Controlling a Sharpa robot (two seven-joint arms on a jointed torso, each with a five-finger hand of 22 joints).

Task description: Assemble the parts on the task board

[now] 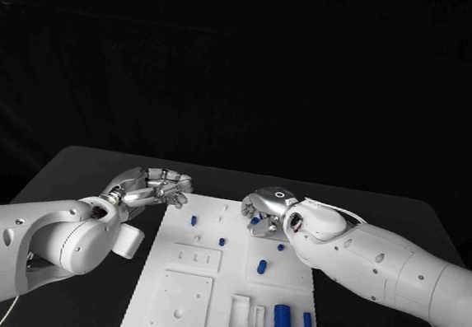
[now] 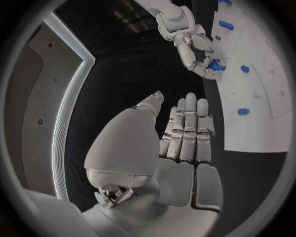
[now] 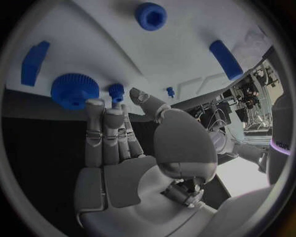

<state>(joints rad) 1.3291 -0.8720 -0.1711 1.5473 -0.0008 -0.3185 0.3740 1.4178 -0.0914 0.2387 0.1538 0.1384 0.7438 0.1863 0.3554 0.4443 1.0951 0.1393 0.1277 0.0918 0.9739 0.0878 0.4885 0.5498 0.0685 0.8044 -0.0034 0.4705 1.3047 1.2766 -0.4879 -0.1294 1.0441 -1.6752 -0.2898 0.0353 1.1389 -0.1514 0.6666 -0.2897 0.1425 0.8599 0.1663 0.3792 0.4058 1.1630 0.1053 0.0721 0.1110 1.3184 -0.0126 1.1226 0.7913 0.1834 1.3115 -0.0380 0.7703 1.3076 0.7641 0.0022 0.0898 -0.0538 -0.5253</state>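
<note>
The task board (image 1: 222, 295), a long white plate, lay in the middle of the black counter (image 1: 91, 167), running from the near edge toward the far edge. Small blue parts (image 1: 261, 266) were scattered on it: a few short pegs near its far end, one near the middle, and two larger cylinders (image 1: 281, 318) at the near right part of the board.

The right robot hand (image 1: 267, 211) hovered over the far right part of the board, fingers pointing down beside a small blue toothed gear and a larger one. In the right wrist view its fingertips sat just beside the small gear, and in the left wrist view a blue part (image 2: 214, 64) showed between its curled fingers, but whether it was gripped could not be told.

The left robot hand (image 1: 158, 188) rested off the board's far left edge, over bare counter, fingers straight and close together, holding nothing.

Judging from this, the step in hand was seating or picking up the small gear. Doing it well likely meant keeping the small gear upright, lining it squarely over its hole, and pressing gently without nudging the gear beside it.
</note>
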